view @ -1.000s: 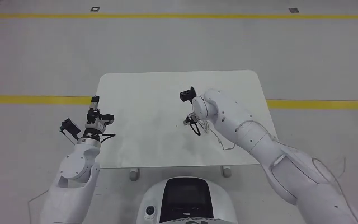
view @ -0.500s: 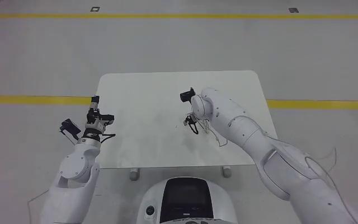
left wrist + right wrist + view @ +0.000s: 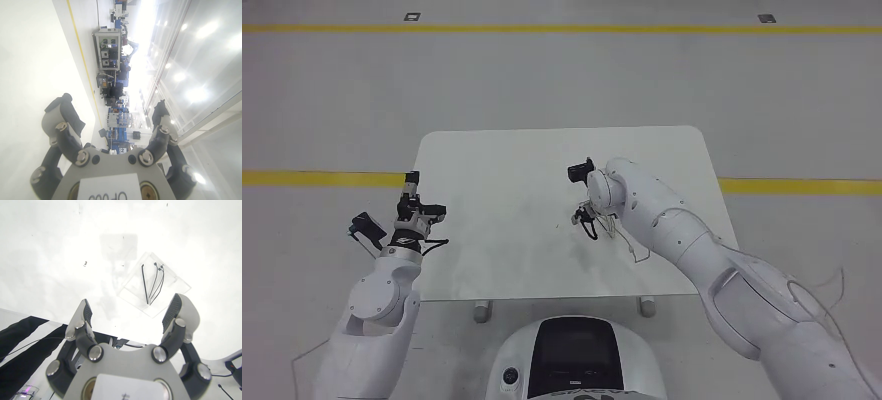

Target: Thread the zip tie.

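Cut-off dark print is seen on a white label point(image 3: 108, 186) behind the left gripper point(image 3: 113, 100). Nothing whole can be read.

Free drop from right gripper point(image 3: 131, 299) to box point(image 3: 132, 291); its clear walls hem in ties point(image 3: 144, 284).
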You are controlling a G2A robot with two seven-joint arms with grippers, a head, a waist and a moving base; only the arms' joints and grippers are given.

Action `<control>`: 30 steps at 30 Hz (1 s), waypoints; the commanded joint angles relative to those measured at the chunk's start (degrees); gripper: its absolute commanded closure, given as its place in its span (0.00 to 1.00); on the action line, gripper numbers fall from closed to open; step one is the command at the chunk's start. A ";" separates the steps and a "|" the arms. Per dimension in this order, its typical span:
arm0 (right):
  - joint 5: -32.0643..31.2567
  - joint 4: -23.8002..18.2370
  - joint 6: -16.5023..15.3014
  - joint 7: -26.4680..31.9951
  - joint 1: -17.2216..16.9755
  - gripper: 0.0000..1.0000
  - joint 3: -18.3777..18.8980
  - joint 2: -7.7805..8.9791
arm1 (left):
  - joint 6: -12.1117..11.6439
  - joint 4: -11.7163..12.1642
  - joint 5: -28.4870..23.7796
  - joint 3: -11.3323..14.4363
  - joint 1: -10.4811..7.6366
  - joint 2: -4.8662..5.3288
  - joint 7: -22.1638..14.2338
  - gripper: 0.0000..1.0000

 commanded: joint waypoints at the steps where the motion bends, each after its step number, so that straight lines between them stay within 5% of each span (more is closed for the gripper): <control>1: -0.13 0.13 1.33 -0.41 0.03 0.00 1.07 0.26 | 0.00 0.00 0.00 0.00 0.00 0.00 0.00 0.00; 15: -2.18 -0.26 -0.73 -3.86 -0.98 0.00 3.54 1.41 | 0.00 0.00 0.00 0.00 0.00 0.00 0.00 0.00; 17: -3.23 -0.83 -1.33 -3.82 -1.25 0.47 3.85 1.68 | 0.00 0.00 0.00 0.00 0.00 0.00 0.00 0.00; 18: -3.48 -1.01 -1.49 -3.73 -1.36 0.52 4.06 1.78 | 0.00 0.00 0.00 0.00 0.00 0.00 0.00 0.00; 24: -5.19 -0.69 -1.96 -3.27 -2.07 0.70 4.46 1.85 | 0.00 0.00 0.00 0.00 0.00 0.00 0.00 0.00; 30: -5.53 1.50 -2.06 -3.78 -2.19 0.70 4.31 1.04 | 0.00 0.00 0.00 0.00 0.00 0.00 0.00 0.00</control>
